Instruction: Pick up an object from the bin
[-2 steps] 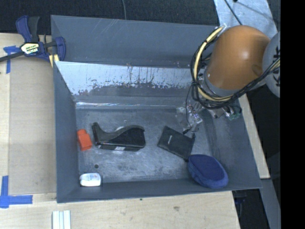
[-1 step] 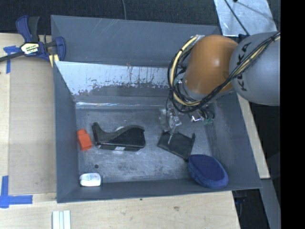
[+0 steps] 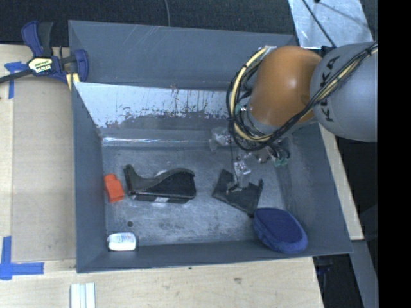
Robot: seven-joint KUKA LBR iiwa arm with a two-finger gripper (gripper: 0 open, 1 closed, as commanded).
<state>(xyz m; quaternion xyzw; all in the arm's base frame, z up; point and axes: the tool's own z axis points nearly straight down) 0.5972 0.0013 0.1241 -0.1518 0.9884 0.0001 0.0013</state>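
The gripper hangs just above a flat, angular black plate in the right half of the grey metal bin; I cannot tell whether it is open or closed. A rounded blue fabric pouch lies by the front right corner. Leftward are a glossy black wedge and an orange block.

Dim light; pale glare on bin rear wall
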